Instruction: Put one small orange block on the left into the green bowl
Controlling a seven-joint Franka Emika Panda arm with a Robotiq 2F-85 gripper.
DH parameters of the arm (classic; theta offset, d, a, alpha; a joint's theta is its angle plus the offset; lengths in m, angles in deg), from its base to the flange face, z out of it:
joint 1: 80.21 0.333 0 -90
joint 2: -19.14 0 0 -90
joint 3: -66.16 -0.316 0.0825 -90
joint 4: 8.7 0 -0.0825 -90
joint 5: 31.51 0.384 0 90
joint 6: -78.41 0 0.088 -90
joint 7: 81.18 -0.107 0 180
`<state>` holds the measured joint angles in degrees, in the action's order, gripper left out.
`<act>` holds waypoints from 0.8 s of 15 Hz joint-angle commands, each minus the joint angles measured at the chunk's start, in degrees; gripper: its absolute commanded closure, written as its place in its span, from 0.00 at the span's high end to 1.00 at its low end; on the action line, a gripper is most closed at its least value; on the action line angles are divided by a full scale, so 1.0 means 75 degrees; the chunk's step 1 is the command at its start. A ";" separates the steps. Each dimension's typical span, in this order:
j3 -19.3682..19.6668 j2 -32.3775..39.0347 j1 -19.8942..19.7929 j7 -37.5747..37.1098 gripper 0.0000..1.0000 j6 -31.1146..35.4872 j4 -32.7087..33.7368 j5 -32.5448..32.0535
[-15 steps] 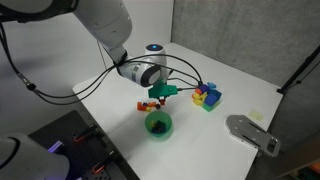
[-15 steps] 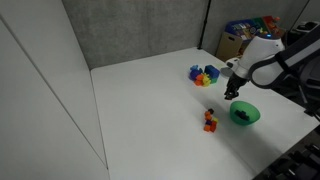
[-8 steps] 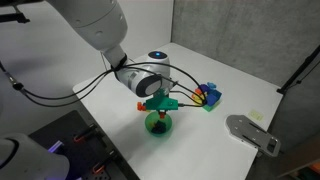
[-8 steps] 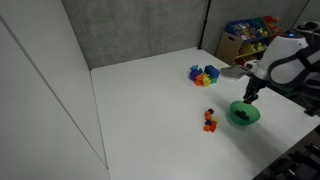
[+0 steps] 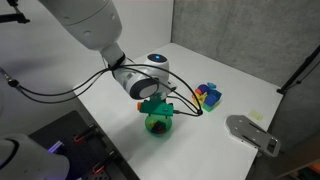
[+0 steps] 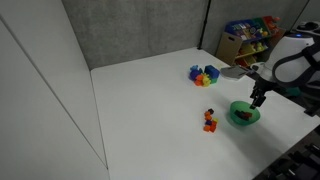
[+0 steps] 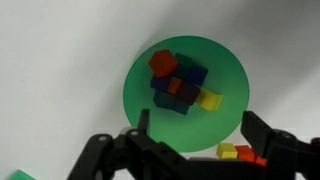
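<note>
The green bowl (image 7: 230,75) fills the wrist view and holds several blocks: red, dark blue, yellow. A small orange block (image 7: 173,87) lies among them. My gripper (image 7: 197,120) hangs open right above the bowl, its jaws wide apart with nothing between them. Both exterior views show the gripper (image 5: 160,108) (image 6: 257,100) just over the bowl (image 5: 158,125) (image 6: 243,114). A yellow block and an orange-red one (image 7: 240,153) show at the bowl's rim. I cannot tell whether they lie inside it or just outside.
A cluster of larger yellow, blue and purple blocks (image 5: 207,96) (image 6: 204,75) lies farther back on the white table. A small red and yellow stack (image 6: 209,120) stands beside the bowl. A grey device (image 5: 250,135) sits near the table's edge. A toy shelf (image 6: 250,35) stands behind.
The arm has moved from beside the small stack to right over the bowl. The gripper was shut earlier and now stands open.
</note>
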<state>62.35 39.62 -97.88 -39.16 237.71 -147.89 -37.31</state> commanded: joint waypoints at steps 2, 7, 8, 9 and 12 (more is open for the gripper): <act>0.0025 -0.0882 -0.0010 -0.0070 1.00 -0.0581 -0.0299 0.0696; 0.0705 -0.1877 0.0505 -0.1407 1.00 -0.1006 -0.0513 0.0644; 0.0862 -0.2075 0.0614 -0.1775 1.00 -0.1075 -0.0564 0.0495; 0.1033 -0.2335 0.0731 -0.2264 1.00 -0.1161 -0.0640 0.0254; 0.1205 -0.3076 0.0894 -0.3094 1.00 -0.1499 -0.0850 0.0239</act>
<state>69.74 23.31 -92.83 -56.44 229.29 -151.32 -34.57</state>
